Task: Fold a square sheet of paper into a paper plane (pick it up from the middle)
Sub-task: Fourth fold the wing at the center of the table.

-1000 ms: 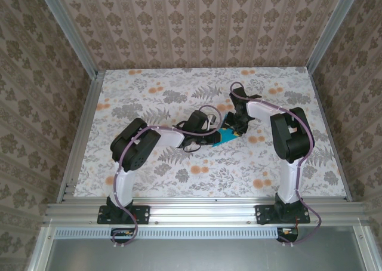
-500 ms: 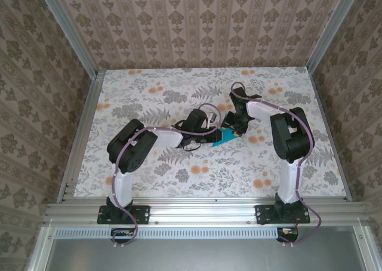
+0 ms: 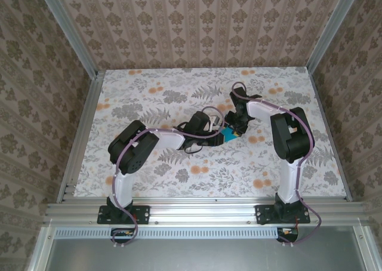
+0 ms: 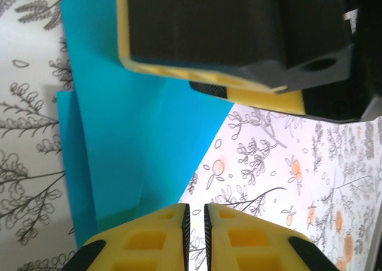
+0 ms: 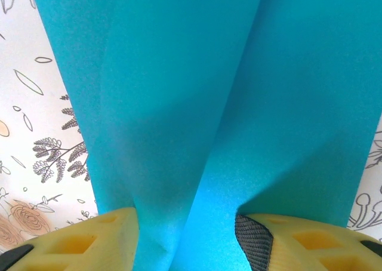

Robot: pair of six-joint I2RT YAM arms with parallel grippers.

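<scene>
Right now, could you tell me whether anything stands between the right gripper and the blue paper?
Nothing visible does: the creased blue paper passes directly between the right gripper's two spread fingers.

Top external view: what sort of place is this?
Probably a purpose-built robot test cell: an aluminium frame, wallpaper-patterned walls on three sides, and a left arm and right arm bolted at the near edge of a floral-covered table.
</scene>
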